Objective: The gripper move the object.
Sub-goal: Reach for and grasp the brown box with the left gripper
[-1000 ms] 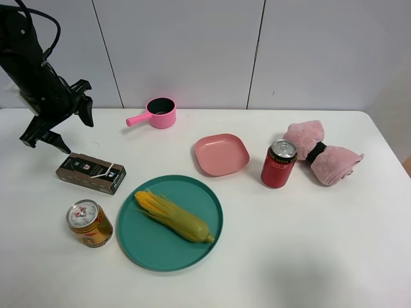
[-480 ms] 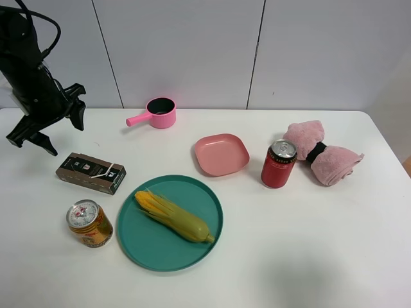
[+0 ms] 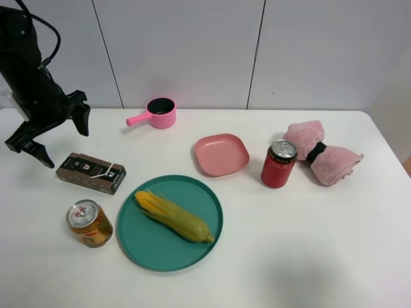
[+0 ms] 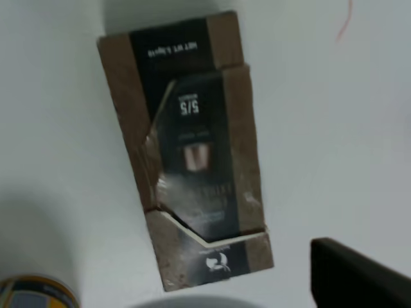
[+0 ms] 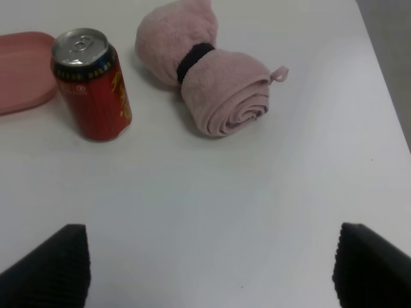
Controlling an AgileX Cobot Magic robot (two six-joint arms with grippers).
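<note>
The object, a flat dark brown-black carton (image 3: 90, 173) with white print and a white strip, lies on the white table at the left. It also fills the left wrist view (image 4: 192, 154). My left gripper (image 3: 65, 146) hangs open just behind and to the left of the carton, above the table, holding nothing. Only one of its fingertips (image 4: 350, 273) shows in the left wrist view, beside the carton's end. My right gripper (image 5: 212, 269) is wide open and empty above bare table. It is out of the exterior high view.
A gold can (image 3: 90, 223) stands in front of the carton. A teal plate (image 3: 192, 253) with a corn cob (image 3: 172, 216) lies to its right. Farther off are a pink saucepan (image 3: 160, 113), a pink square plate (image 3: 221, 154), a red can (image 3: 278, 164) and a rolled pink towel (image 3: 321, 153).
My left gripper has shifted left and slightly down, ending behind the carton's left end, with its fingers spread wider. The carton has not moved.
</note>
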